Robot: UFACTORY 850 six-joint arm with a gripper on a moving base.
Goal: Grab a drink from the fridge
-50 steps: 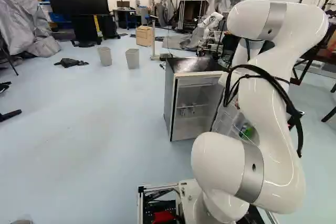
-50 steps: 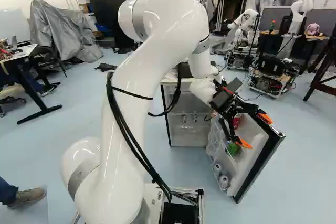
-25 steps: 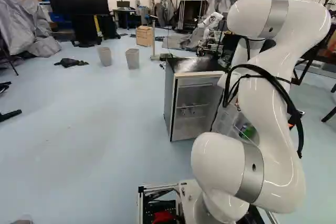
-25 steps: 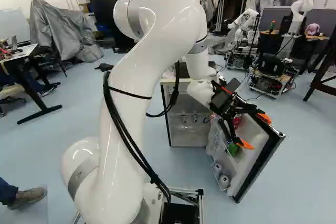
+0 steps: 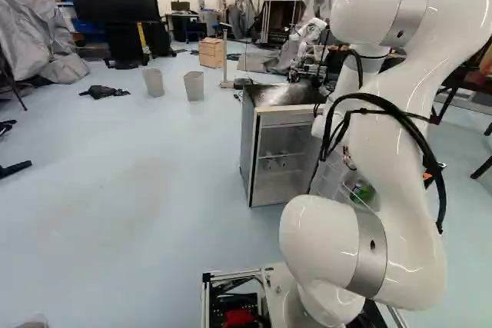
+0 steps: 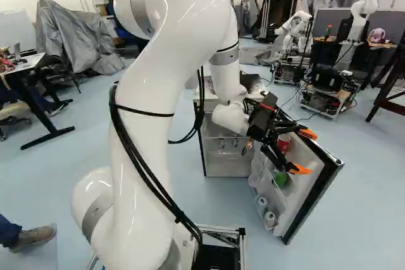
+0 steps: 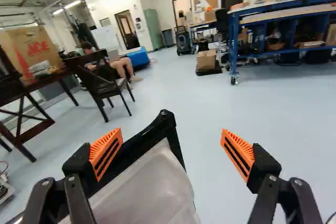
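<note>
White and glossy, our arm point(image 6: 180, 42) rises left of centre in the right base view. Right of centre, our gripper point(image 6: 305, 152) has its orange-padded fingers spread apart by the open fridge door point(image 6: 305, 188). A red can point(image 6: 284, 144) in the door shows between those fingers; we can't tell whether it touches them. Beyond, the fridge point(image 6: 228, 164) stands on pale blue floor point(image 6: 354, 219), with grey sheeting point(image 6: 69, 33) at upper left and another robot point(image 6: 327, 80) at upper right.
</note>
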